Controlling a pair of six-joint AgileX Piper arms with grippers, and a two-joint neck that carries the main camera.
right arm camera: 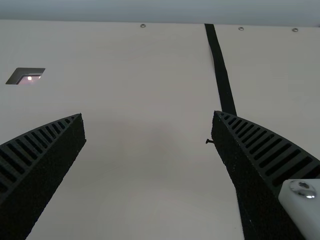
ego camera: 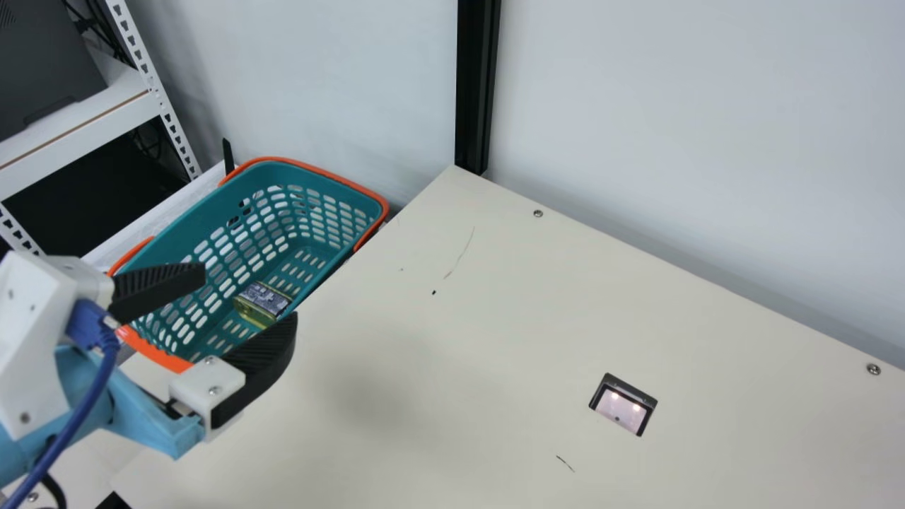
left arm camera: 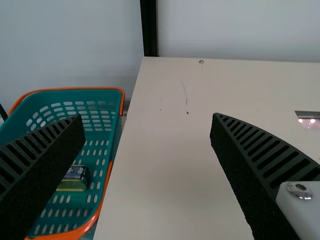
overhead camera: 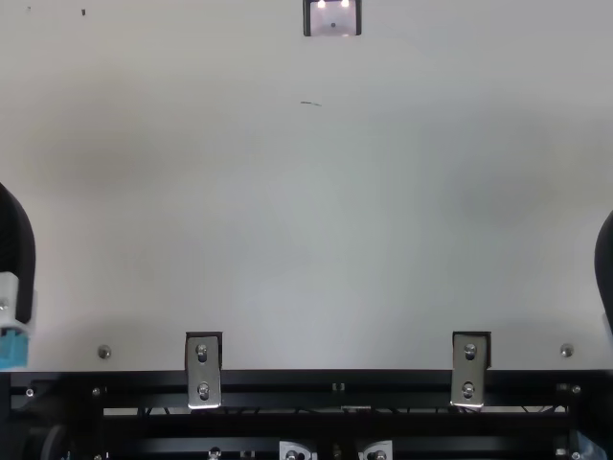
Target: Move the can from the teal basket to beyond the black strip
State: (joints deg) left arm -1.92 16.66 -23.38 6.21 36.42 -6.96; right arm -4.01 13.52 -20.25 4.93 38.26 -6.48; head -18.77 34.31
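- The can (ego camera: 261,302) lies inside the teal basket (ego camera: 233,201), near the end closest to the left arm; its print is hard to make out, and in the left wrist view a black finger covers part of it.
- The basket sits beside the edge of the table (ego camera: 424,339). In the main view the left arm's fingers overlap its near end; in the left wrist view it runs out of the picture.
- The left gripper (ego camera: 247,295) is open, its fingers wide apart with nothing between them; whether it touches the basket is hard to judge.
- The right gripper (overhead camera: 605,268) is cut down to a dark sliver at the top view's edge, but its own wrist view shows the fingers spread and holding nothing.
- The black strip (right arm camera: 218,62) crosses the table; one right finger hides a stretch of it.
- A small black mark (right arm camera: 209,141) peeks out beside that same finger, too little showing to name.
- The framed opening (ego camera: 622,406) in the table is whole in the main view, clipped in the top view.
- The shelf (ego camera: 85,131) and the black post (ego camera: 477,85) are both cut off.
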